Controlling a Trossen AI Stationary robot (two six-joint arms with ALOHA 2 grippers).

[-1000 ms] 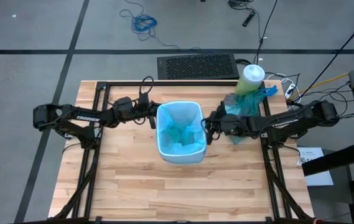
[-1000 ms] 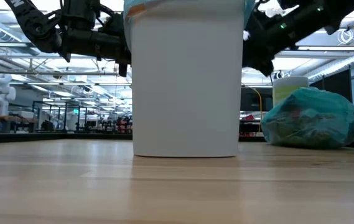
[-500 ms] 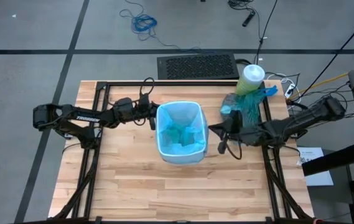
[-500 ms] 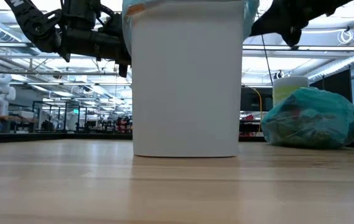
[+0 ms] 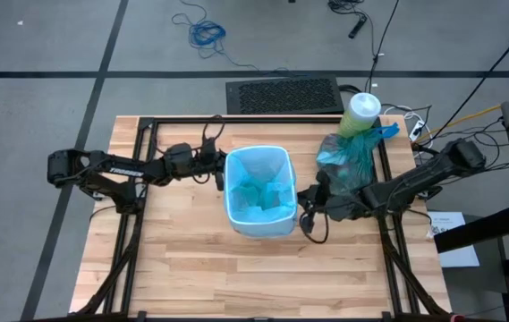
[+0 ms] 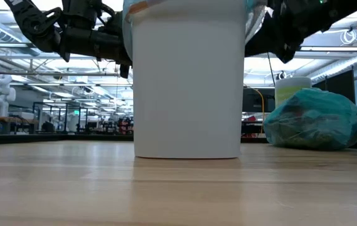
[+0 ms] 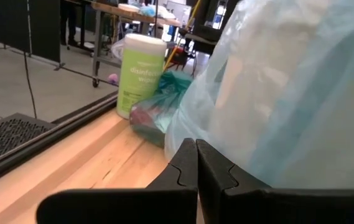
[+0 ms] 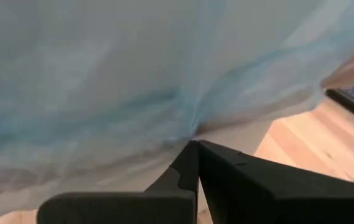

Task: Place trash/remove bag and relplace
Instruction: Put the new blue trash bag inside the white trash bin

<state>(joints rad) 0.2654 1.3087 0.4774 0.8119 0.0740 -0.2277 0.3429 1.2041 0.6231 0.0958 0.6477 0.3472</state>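
Observation:
A white bin [image 5: 258,219] stands mid-table, lined with a pale blue bag [image 5: 256,183] whose edge is folded out over the rim. My left gripper [image 5: 221,170] is shut at the bin's left rim. My right gripper [image 5: 306,216] is shut at the bin's right near corner, level with the rim. The teal-green bag [image 5: 351,161], full and bunched, rests on the table right of the bin, against the green canister [image 5: 361,112]. No loose trash shows. My left gripper has the pale blue bag's overhanging edge [image 7: 180,134] at its shut fingertips, coming level from the table's left. The fingers hide the exact spot. The film hangs down the bin's outer wall. My right gripper pinches the pale blue bag's overhang [image 8: 192,127] between its fingertips, coming from the table's right. The film's creases run together at the fingertips, drawn taut across the bin's outer wall.
The teal-green bag [image 6: 316,119] and the canister [image 6: 291,88] fill the table's far right corner. A black mat [image 5: 283,94] lies on the floor beyond the far edge. Bare wood [image 5: 236,268] stretches in front of the bin.
My right gripper has moved from the bin's right rim toward the table's near edge, ending at the bin's right near corner. The bin has stayed in place.

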